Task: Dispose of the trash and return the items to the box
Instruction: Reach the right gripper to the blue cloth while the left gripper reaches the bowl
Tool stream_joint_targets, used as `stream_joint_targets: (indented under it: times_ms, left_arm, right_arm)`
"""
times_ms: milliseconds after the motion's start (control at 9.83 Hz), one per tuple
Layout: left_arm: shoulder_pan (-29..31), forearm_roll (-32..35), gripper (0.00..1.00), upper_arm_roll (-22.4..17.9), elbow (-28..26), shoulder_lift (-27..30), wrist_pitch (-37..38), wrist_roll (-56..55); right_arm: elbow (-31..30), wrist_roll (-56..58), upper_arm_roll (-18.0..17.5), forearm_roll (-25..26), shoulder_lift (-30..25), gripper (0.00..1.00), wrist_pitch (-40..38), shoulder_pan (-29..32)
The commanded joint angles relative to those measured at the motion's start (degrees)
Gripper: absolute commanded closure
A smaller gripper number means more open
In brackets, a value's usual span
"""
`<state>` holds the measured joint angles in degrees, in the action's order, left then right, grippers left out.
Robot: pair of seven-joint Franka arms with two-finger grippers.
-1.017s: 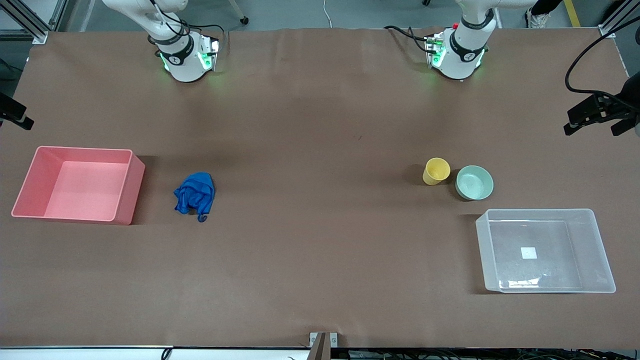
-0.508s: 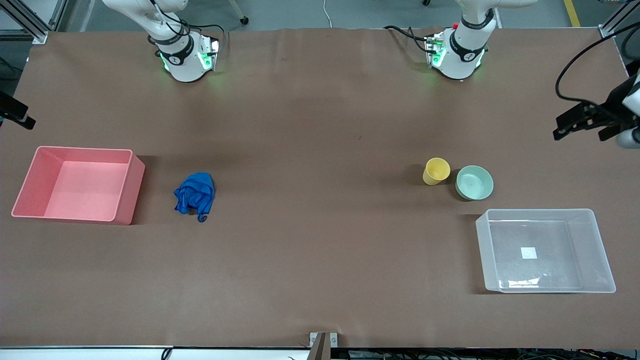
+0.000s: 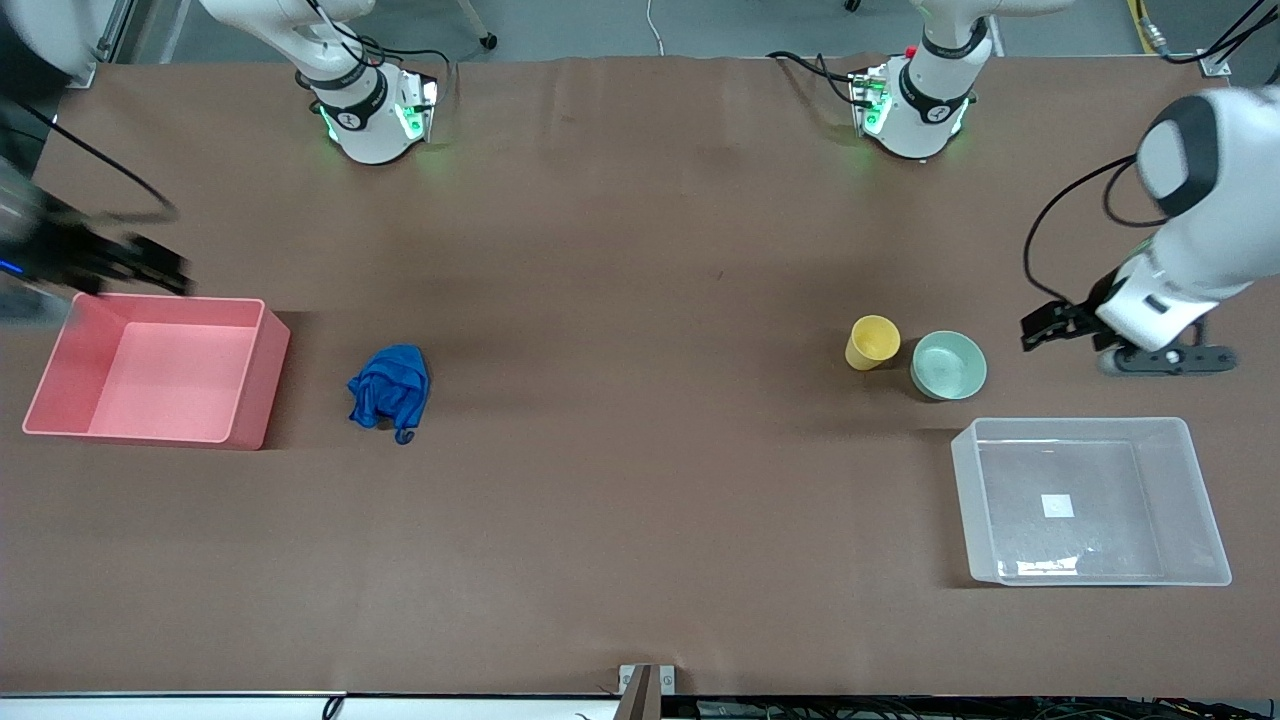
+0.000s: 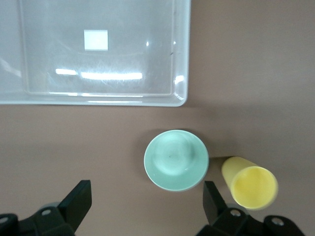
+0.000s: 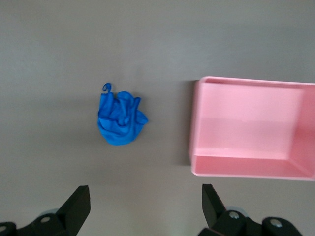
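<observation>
1. The blue cloth wad point(image 3: 390, 390) lies crumpled on the brown table point(image 3: 640, 520), toward the right arm's end, just beside the pink bin point(image 3: 60, 395) but not touching it. In the right wrist view the wad point(image 5: 120, 119) shows apart from the bin point(image 5: 197, 128), with bare table between them.

2. The yellow cup point(image 3: 873, 342) and the mint-green bowl point(image 3: 948, 365) stand close together toward the left arm's end of the table. Both are upright with their mouths up. They do not touch.

3. The clear box point(image 3: 965, 500) sits nearer to the front camera than the cup and bowl, apart from them. It holds nothing, and a small white sticker point(image 3: 1057, 506) shows on its bottom.

4. The left gripper point(image 3: 1045, 328) hangs in the air over the table just beside the bowl, toward the left arm's end. Its jaws are spread wide and grasp nothing. In the left wrist view the bowl point(image 4: 175, 160) lies ahead of the gap between the two fingers point(image 4: 78, 201), the cup point(image 4: 250, 183) sits close by one finger, and the box point(image 4: 182, 59) lies past the bowl.

5. The right gripper point(image 3: 150, 265) hovers over the table at the bin's edge that lies farther from the front camera. Its jaws are released wide, holding nothing. In the right wrist view the wad and the bin both lie ahead of the fingers point(image 5: 78, 204), the wad nearer one finger, the bin nearer the second.
</observation>
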<state>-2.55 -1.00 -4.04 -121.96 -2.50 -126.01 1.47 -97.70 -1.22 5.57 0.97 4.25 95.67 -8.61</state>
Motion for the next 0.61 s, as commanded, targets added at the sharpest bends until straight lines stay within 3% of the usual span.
stream_joint_targets:
  times_ms: [0, 203, 305, 508]
  left_arm:
    - [1.1, 1.0, 0.00, 0.4, -9.4, -4.8, -13.8, 0.2]
    - [1.1, 1.0, 0.00, 0.5, -11.2, -10.7, -20.6, 0.1]
    - [1.0, 1.0, 0.00, 0.5, -11.4, -12.1, -20.6, 0.2]
    - [1.1, 0.9, 0.01, 0.6, -12.1, -14.8, -21.5, 0.5]
  right_arm:
    - [-11.1, -3.4, 0.4, 0.4, 2.9, 0.00, 11.1, -4.0]
    - [-24.9, -6.9, 0.4, 0.3, 5.3, 0.00, 31.9, -7.8]
    - [-27.4, -8.9, 0.4, 0.4, 9.5, 0.00, 39.4, -8.3]
    - [-27.6, -11.3, 0.5, 0.4, 15.4, 0.00, 45.8, -8.4]
